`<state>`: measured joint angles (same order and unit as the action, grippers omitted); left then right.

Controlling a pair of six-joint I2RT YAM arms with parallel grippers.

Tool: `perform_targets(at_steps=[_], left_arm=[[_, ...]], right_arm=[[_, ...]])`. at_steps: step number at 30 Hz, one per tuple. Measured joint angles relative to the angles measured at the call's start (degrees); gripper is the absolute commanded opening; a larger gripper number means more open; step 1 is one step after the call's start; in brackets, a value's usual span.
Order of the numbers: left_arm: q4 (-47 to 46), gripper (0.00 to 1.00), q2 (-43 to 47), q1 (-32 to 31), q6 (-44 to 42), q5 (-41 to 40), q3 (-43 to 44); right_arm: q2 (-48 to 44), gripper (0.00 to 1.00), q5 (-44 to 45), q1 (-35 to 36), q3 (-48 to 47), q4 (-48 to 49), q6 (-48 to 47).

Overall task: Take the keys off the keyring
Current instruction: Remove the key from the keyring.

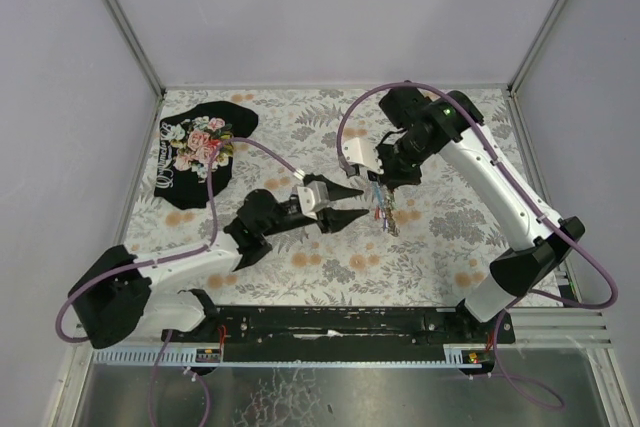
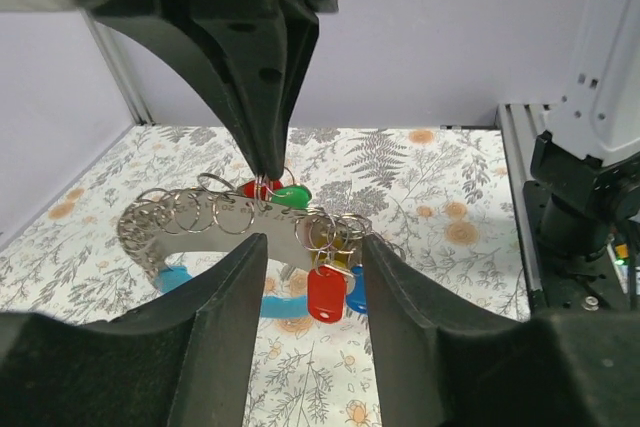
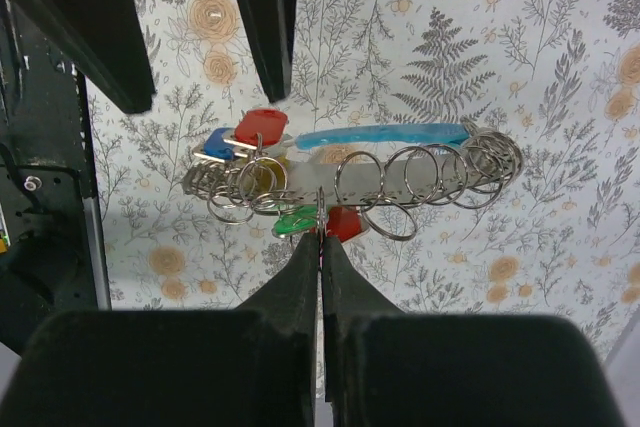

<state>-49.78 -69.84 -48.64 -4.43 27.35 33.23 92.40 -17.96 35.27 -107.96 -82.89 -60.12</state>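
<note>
Bare floral table [image 1: 300, 267] between arm bases and work spot, mid-table. Left gripper [image 1: 357, 203] about half open, jaws just short of the keys [image 2: 326, 294], gripping nothing. Keyring [image 3: 400, 177] hanging roughly level, long axis crosswise to left jaws, keys bunched at one end. Right gripper [image 3: 320, 239] pinched tight on one ring. Black cloth [image 1: 200, 152] far left, well apart.
</note>
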Motion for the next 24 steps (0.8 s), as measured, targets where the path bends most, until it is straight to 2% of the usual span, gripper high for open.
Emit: perform_targets(at_steps=[10, 24], left_arm=[[-11.8, 0.33, -10.8, -2.8, -2.0, -8.0, -0.3], [-19.5, 0.31, -15.5, -2.8, 0.2, -8.8, 0.3]], right_arm=[[1.6, 0.00, 2.4, 1.0, 0.0, -0.5, 0.3], [1.6, 0.00, 1.8, 1.1, 0.0, -0.6, 0.3]])
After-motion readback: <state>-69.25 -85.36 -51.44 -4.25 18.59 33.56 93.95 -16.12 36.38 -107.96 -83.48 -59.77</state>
